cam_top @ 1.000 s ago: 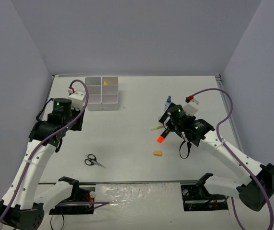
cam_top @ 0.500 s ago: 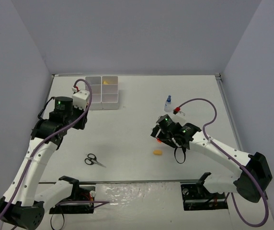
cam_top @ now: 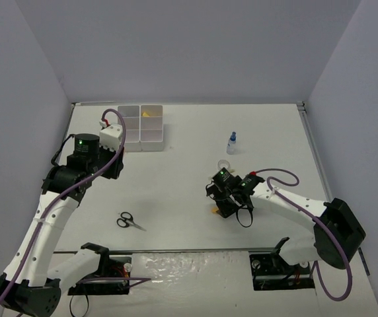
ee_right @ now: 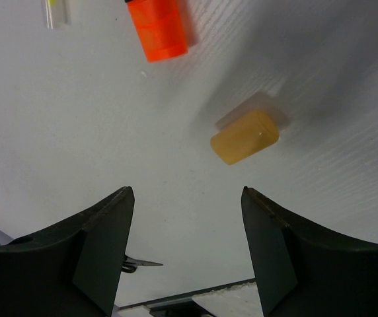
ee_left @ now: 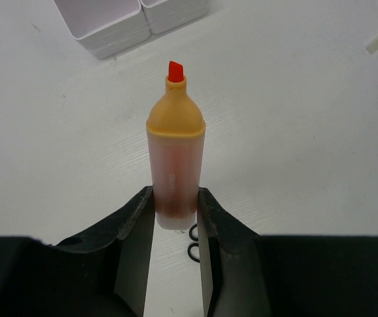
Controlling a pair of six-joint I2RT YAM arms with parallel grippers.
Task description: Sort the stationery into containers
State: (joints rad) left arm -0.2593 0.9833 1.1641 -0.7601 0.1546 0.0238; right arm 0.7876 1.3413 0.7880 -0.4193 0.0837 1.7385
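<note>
orange-bodied and red-tipped: clamping a marker [ee_left: 174, 165] in the left gripper [ee_left: 174, 206], jaws pressing on both sides of its lower barrel. holding it clear of the table [cam_top: 176, 132], tip pointing toward the containers [cam_top: 152, 144]. hovering at the left side of those containers; impossible to tell whether touching. showing a yellow bit [cam_top: 147, 113] lying in the far right compartment. showing scissors [cam_top: 129, 221] lying flat toward the front, well apart from both grippers, black handles peeking out under the marker in the left wrist view.

further right: closing the jaws of the right gripper [ee_right: 186, 193], with nothing between them. hanging low over a yellow eraser [ee_right: 244, 137] lying on the table just beyond the fingertips, not touching it. showing an orange cap [ee_right: 157, 26] lying near the eraser, farther out, and a pen [ee_right: 55, 12] end beside that. showing a tape roll [cam_top: 224, 164] lying flat just behind the gripper and a bottle [cam_top: 232, 142] standing upright farther back, blue cap on top, all outside the containers.
</note>
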